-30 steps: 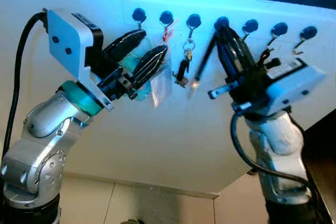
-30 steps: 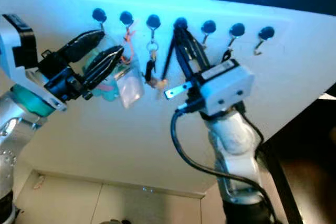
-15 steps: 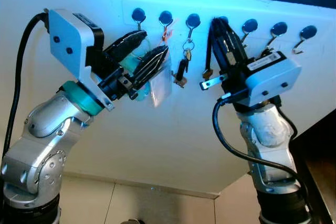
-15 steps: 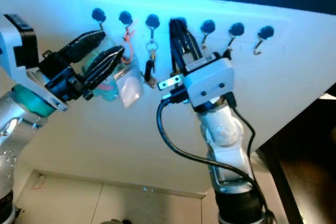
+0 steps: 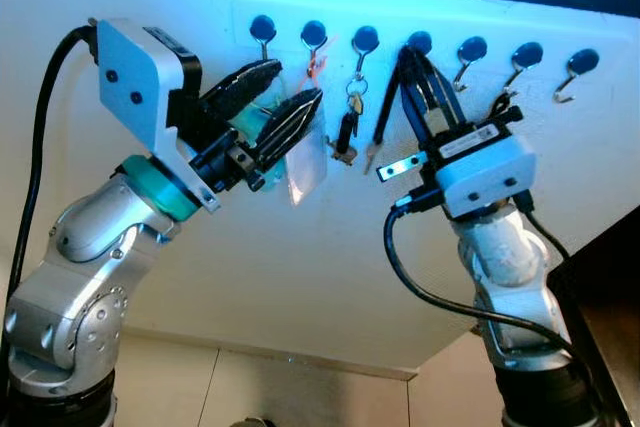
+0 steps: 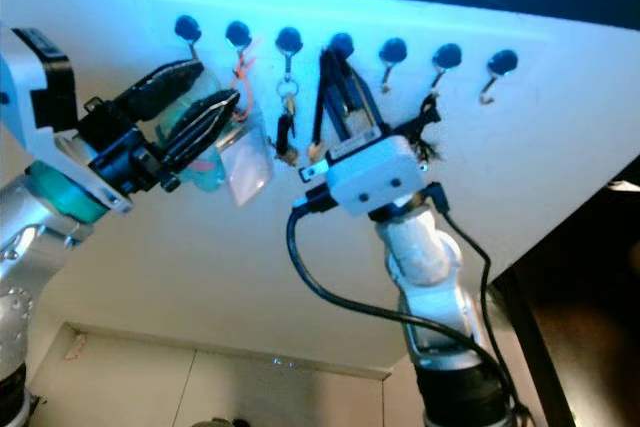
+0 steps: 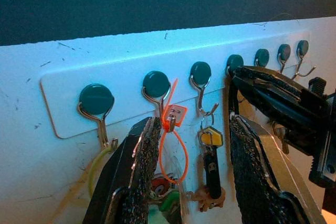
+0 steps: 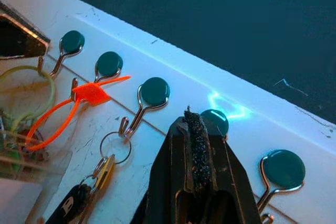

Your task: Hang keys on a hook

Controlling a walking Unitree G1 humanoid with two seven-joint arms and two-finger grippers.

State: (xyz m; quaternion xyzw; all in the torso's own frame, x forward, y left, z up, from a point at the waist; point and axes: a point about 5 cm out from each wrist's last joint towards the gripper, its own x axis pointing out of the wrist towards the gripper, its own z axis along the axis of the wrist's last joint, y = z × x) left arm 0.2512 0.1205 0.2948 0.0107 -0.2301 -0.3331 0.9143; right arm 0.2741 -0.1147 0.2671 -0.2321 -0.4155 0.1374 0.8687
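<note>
While the keys (image 5: 347, 127) hang from the third hook (image 5: 364, 40) from the left of the rack (image 7: 63, 85), a yellow-headed key and a dark fob dangle on a metal ring below it, just left of the right gripper. The right gripper (image 5: 418, 47) reaches up to the fourth hook (image 8: 215, 121), its two black fingers pressed together at the tips right at that hook's round cap. A dark strap (image 5: 385, 117) hangs down beside those fingers, ending in a small pale piece; whether the fingers pinch it cannot be told. The right wrist camera block (image 5: 478, 169) sits below the fingers, with a black cable (image 5: 420, 267) looping down along the silver forearm.

To the left, the left gripper (image 5: 290, 82) is raised toward the first two hooks, its fingers (image 7: 137, 182) spread apart and holding nothing. Between and behind them hangs an orange zip tie (image 7: 173, 145) looped on the second hook (image 7: 157, 85), with a clear plastic pouch (image 5: 305, 157) and some green and red bits below it. A yellowish band (image 7: 97, 166) hangs from the first hook (image 7: 96, 99).

Further right, three more hooks run along the rack; a dark tuft hangs at the sixth hook (image 5: 526, 53), and the last hook (image 5: 583, 62) is bare. The rack is mounted on a white wall (image 5: 300, 277), with pale floor tiles (image 5: 250, 377) below.
</note>
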